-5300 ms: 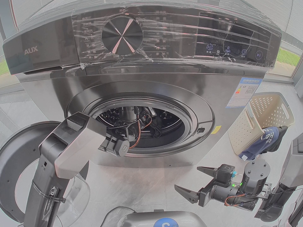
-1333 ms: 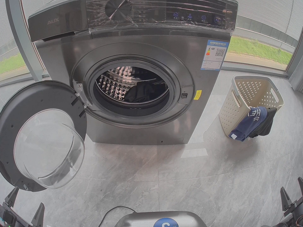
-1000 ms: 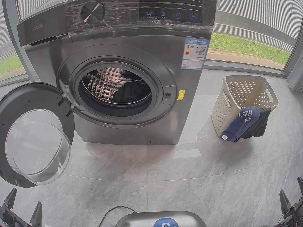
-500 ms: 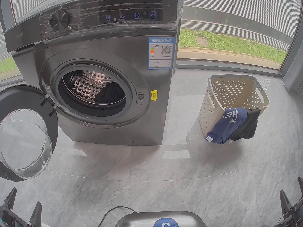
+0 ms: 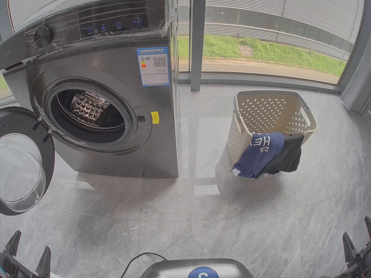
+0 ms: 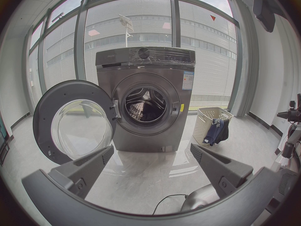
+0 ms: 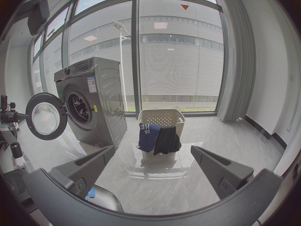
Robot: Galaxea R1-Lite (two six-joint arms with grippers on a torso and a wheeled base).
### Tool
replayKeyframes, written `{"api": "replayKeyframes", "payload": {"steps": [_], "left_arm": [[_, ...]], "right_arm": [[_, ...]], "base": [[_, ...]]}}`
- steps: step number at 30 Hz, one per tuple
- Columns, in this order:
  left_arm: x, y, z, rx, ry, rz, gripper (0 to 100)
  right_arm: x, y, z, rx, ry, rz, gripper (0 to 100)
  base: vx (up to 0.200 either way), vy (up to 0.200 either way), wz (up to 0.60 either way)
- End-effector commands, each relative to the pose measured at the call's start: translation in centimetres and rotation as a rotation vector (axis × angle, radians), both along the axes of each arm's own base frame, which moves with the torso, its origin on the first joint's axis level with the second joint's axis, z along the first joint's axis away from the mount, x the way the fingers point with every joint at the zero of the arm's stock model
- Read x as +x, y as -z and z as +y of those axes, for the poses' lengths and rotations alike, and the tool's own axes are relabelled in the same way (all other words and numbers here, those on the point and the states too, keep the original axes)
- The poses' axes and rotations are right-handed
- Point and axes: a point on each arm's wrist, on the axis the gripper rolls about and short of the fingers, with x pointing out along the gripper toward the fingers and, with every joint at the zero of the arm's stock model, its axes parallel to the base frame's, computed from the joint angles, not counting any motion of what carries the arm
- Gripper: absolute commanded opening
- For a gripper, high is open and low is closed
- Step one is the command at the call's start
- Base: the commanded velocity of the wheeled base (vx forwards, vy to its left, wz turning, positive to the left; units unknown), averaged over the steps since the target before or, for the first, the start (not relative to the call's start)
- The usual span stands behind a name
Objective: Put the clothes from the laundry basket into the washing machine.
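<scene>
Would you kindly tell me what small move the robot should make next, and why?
Probably drive toward the cream perforated plastic laundry basket: a navy blue shirt and black garment hang over its rim, while the open, empty right tool and left tool sit well short of it.

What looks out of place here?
The blue shirt and black garment hang over the basket's front rim, draped down its outside rather than lying inside. The washer's control panel is covered in wrinkled plastic film. Nothing spilled or damaged.

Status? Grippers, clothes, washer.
Left gripper and right gripper open, empty. Blue shirt, black garment draped over laundry basket rim. Washing machine door open.
</scene>
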Motion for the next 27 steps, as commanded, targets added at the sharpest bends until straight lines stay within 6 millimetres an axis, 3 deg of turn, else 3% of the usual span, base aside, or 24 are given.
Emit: {"api": "replayKeyframes", "payload": {"steps": [1, 25, 27], "left_arm": [[0.05, 0.41, 0.0, -0.004, 0.0, 0.005, 100], [0.05, 0.41, 0.0, -0.005, -0.002, 0.005, 100], [0.05, 0.41, 0.0, -0.007, -0.002, 0.005, 100]], "right_arm": [[0.04, 0.52, 0.0, 0.0, -0.001, 0.005, 100], [0.04, 0.52, 0.0, 0.0, -0.001, 0.005, 100], [0.04, 0.52, 0.0, 0.0, -0.001, 0.005, 100]], "base": [[0.0, -0.2, 0.0], [0.0, -0.2, 0.0], [0.0, 0.0, 0.0]]}}
